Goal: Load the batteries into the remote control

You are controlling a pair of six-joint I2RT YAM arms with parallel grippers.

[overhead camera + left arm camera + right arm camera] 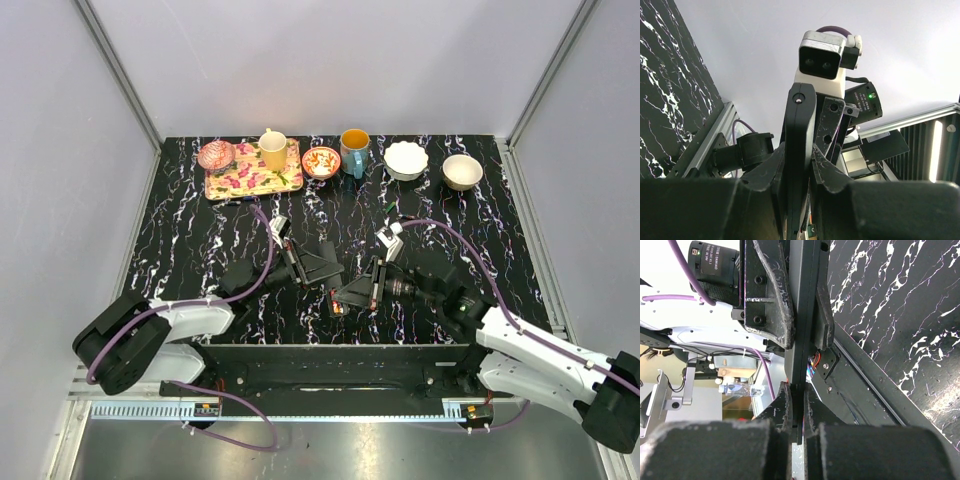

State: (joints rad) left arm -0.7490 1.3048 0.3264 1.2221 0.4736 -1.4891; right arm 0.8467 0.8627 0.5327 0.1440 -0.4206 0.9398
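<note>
1. My left tool is closed tight on the remote control. It pinches the slim black bar so that the bar stands out past my fingertips, edge-on to the left wrist camera.
2. My right tool is closed as well, nipping the same bar just short of where the left fingers clamp it. The two tools sit almost nose to nose above the tabletop.
3. I judge this two-ended hold keeps the remote steady and clear of the tabletop. One tool can then brace it while the other works at the battery cover.
4. Both wrist views catch the bar edge-on, so I cannot make out the cover, the compartment or which face is up.
5. From above, both tools and the remote merge into one dark cluster on the dark marble, and I cannot trace the bar's outline there.
6. I see small red-and-gold batteries in the top view, right by my tools. The yellow cup and white bowl stand well beyond my tools.
</note>
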